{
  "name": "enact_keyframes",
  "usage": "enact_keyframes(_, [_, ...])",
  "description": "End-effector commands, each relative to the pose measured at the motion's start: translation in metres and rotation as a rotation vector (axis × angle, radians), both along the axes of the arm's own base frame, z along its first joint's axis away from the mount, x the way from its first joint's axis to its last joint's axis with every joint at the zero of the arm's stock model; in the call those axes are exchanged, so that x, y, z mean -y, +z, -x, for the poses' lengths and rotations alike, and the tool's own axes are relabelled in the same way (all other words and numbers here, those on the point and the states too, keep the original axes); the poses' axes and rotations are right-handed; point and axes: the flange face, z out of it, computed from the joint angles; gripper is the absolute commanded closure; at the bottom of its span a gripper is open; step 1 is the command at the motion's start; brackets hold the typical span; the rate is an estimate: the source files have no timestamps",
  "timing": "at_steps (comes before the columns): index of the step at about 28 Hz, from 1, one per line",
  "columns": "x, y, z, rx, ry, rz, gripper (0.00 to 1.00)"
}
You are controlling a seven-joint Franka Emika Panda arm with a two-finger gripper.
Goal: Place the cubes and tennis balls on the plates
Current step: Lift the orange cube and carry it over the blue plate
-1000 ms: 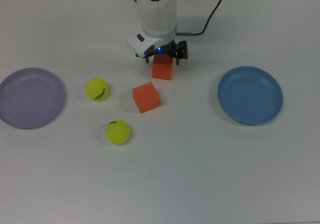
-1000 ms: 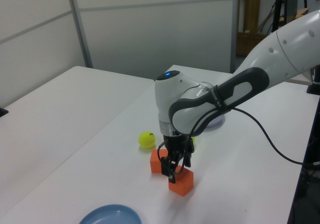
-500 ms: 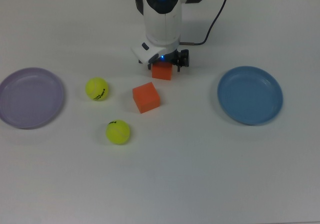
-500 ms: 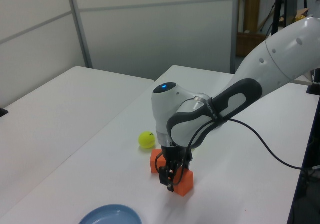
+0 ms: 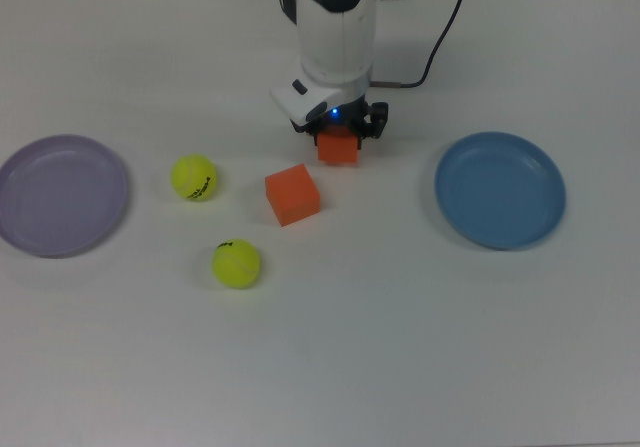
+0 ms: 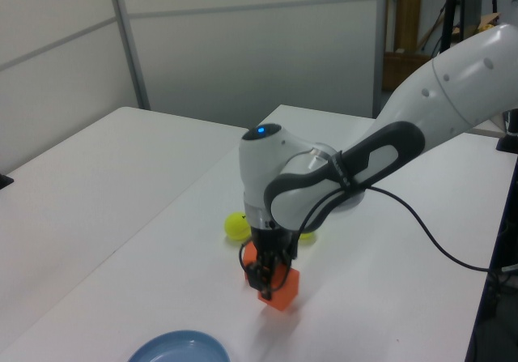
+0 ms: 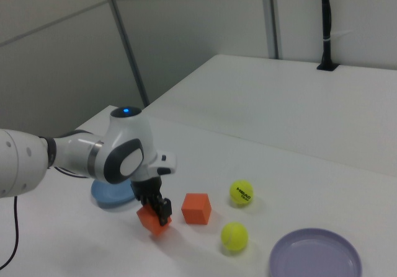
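1. The lavender plate lies at the top view's left, its edge cut off by the picture border; in the right view it is cut off at the bottom, and the left view shows only a sliver of it behind the arm
2. Two tennis balls sit on the desk right of that plate: one nearer it, one lower in the top view. Each carries small black lettering; in the right view it looks like "HEAD", though not surely
3. A free orange cube rests on the desk near the middle; in the left view the arm hides most of it
4. The pincer is pinching the second orange cube, lifted and tilted clear of the desk in the right view; the wrist covers the cube's top in the top view
5. The blue plate lies bare at the top view's right, partly hidden behind the arm in the right view and cut off at the bottom of the left view
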Motion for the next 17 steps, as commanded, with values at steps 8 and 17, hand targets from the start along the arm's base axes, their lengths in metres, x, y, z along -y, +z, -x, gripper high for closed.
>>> enact_keyframes(8, [-0.087,0.082,-0.008,0.172,0.011,-0.078,1.00])
enact_keyframes(17, [-0.168,0.056,-0.015,0.209,0.046,-0.055,1.00])
